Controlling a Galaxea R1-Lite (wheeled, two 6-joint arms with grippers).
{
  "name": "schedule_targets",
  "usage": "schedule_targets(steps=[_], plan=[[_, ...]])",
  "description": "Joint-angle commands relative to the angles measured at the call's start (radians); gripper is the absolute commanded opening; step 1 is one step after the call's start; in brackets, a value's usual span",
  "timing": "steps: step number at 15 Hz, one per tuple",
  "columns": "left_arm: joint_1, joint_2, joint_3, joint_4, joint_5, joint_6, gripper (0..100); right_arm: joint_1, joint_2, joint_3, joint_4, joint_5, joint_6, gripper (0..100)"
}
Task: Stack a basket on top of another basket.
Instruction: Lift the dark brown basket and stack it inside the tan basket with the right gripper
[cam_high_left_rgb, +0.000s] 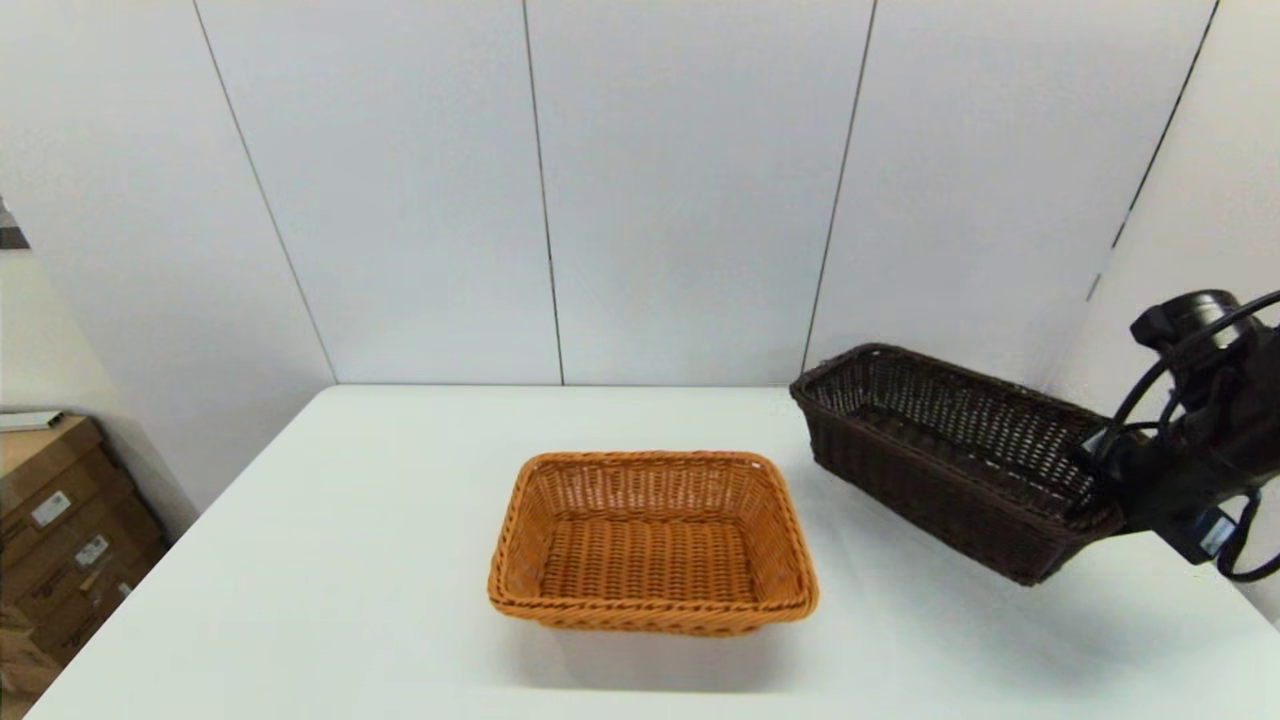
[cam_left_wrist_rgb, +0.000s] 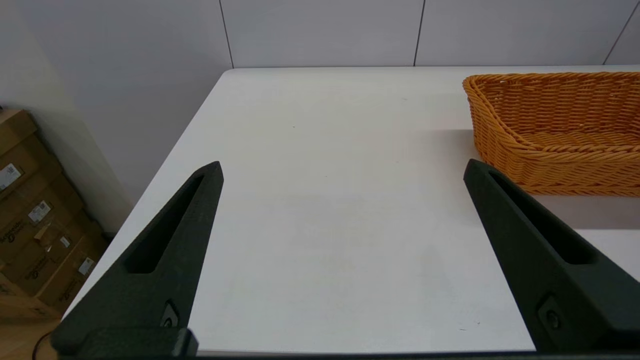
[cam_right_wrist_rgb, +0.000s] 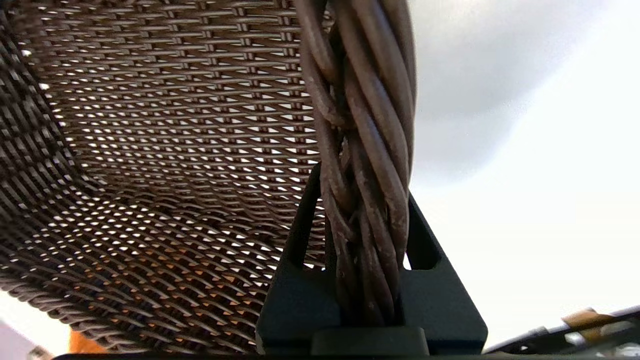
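The right gripper (cam_high_left_rgb: 1105, 470) is clamping the braided rim of the dark basket (cam_high_left_rgb: 940, 450) at its near right end, and the basket is hanging above the table (cam_high_left_rgb: 350, 560), tilted, with its far end toward the back wall and a shadow lying on the white surface beneath it. In the right wrist view the two black fingers (cam_right_wrist_rgb: 300, 290) are pressing against either side of the thick braid, with the open weave of the dark basket's (cam_right_wrist_rgb: 150, 150) side and floor filling the space beyond; a little orange is showing through the weave low down. The tan basket (cam_high_left_rgb: 652, 540) is sitting flat and upright near the middle of the table, open side up, well apart from the dark one and to its left. The left gripper (cam_left_wrist_rgb: 342, 167) is hovering over the left part of the table with its fingers spread wide and nothing between them; in its wrist view the tan basket (cam_left_wrist_rgb: 555, 130) is lying just beyond one fingertip. Cardboard boxes (cam_high_left_rgb: 60, 530) are standing on the floor off the table's left edge.
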Motion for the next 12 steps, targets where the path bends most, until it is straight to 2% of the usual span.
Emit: schedule_targets(steps=[1,6,12], plan=[[0.000,0.000,0.000,0.000,0.001,0.000,100,-0.010,-0.085,-0.066,0.070,0.039,0.005,0],[0.000,0.000,0.000,-0.001,0.000,0.000,100,0.023,-0.163,-0.195,0.198,0.145,0.001,0],[0.000,0.000,0.000,0.000,0.000,0.000,100,0.265,-0.179,-0.198,0.203,0.148,-0.010,0]])
